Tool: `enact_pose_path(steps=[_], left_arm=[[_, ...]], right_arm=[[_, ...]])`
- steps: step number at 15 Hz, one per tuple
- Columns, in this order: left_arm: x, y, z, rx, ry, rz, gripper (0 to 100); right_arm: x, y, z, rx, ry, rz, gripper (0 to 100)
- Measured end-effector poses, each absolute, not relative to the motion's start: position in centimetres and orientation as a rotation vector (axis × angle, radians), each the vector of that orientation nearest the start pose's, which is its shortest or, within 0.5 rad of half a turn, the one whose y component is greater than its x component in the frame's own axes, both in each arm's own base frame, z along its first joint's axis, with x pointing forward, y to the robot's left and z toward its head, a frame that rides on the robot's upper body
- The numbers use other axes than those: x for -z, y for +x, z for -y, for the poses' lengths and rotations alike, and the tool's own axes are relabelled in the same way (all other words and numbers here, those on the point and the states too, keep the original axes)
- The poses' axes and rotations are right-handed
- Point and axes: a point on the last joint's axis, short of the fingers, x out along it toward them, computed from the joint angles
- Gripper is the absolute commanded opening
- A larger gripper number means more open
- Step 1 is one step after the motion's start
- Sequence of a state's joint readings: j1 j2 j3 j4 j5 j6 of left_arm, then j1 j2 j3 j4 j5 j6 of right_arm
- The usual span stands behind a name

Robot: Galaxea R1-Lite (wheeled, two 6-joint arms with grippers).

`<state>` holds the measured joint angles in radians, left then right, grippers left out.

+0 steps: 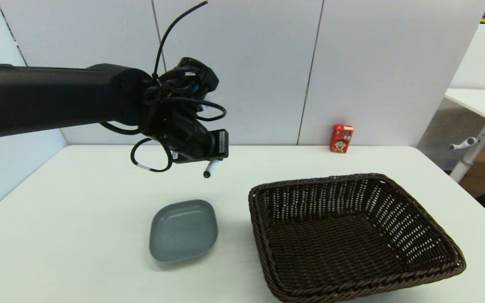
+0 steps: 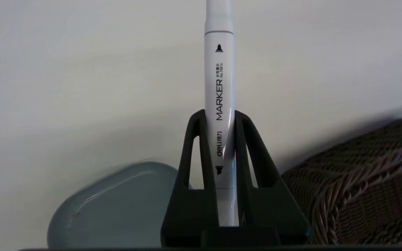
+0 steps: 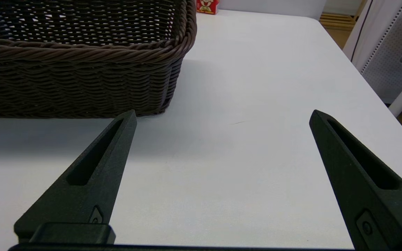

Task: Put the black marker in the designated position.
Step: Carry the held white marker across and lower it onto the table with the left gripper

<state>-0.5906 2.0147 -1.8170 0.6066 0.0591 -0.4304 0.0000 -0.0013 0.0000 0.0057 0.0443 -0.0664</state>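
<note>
The black marker (image 2: 219, 87), a slim white barrel printed MARKER, runs lengthwise between the two black fingers of my left gripper (image 2: 219, 116), which is shut on it. In the head view the left gripper (image 1: 209, 162) hangs in the air above the table, behind the grey dish, and only the marker's dark-tipped end (image 1: 210, 169) sticks out below it. The designated position carries no marking that I can make out on the white tabletop. My right gripper (image 3: 222, 116) is open and holds nothing, low over the table beside the basket; it is out of the head view.
A grey rounded-square dish (image 1: 183, 229) lies in front of the left gripper. A dark brown wicker basket (image 1: 352, 235) stands to its right, with its near wall (image 3: 79, 83) close to the right gripper. A small red carton (image 1: 341, 138) stands at the table's back edge.
</note>
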Motion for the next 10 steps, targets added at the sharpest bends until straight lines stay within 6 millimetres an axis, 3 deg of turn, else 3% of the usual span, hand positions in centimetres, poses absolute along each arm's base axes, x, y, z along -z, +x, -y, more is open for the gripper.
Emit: enact_pose_path(steps=[10], left_arm=[[-21.2, 32.8, 22.6, 0.215, -0.188, -0.889, 0]], right_arm=[[-7.5, -2.3, -0.1, -0.044, -0.067, -0.003, 100]])
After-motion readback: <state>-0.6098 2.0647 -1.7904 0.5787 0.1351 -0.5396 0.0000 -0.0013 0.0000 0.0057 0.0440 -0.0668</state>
